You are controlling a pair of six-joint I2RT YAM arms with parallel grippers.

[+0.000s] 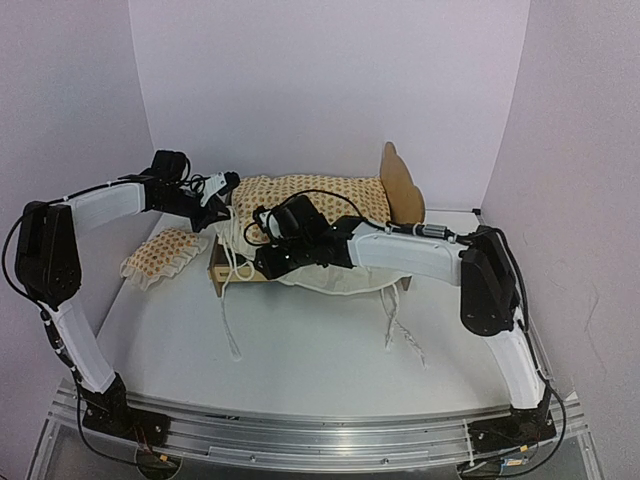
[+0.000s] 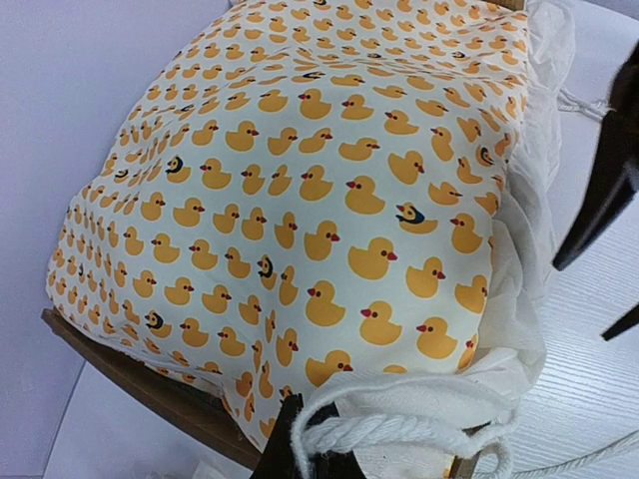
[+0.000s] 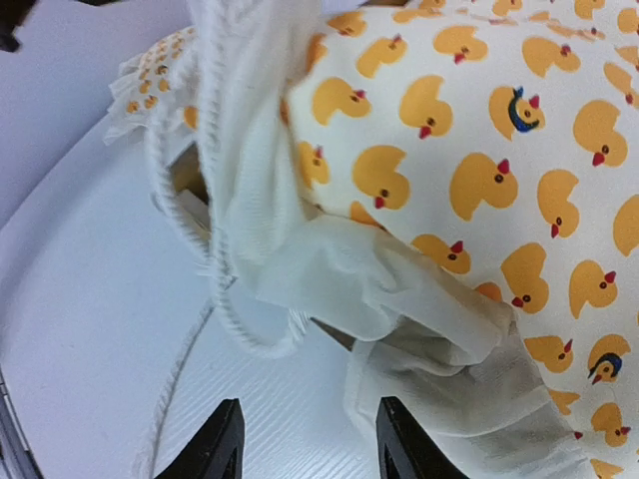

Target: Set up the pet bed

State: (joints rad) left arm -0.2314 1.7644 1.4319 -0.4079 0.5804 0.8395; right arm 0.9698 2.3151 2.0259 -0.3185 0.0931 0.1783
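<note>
Nearest the arm bases, the white table (image 1: 320, 370) carries loose white cords (image 1: 231, 325) that trail off the front of the cushion. Just beyond them, the right gripper (image 3: 310, 444) hovers low at the bed's front left corner. Its jaws are parted with only bare tabletop between them, and the cushion's white hem lies just ahead. A small ruffled pillow (image 1: 165, 255) lies on the table just left of the bed. The pet bed (image 1: 402, 188) sits mid-table, tall headboard to the right and low end to the left. The duck-print cushion (image 1: 320, 190) lies on it and spills over the front edge. At the low end, the left gripper (image 1: 222, 187) has its jaws closed, with cord and white cloth bunched at the tips; whether it pinches them cannot be told.
</note>
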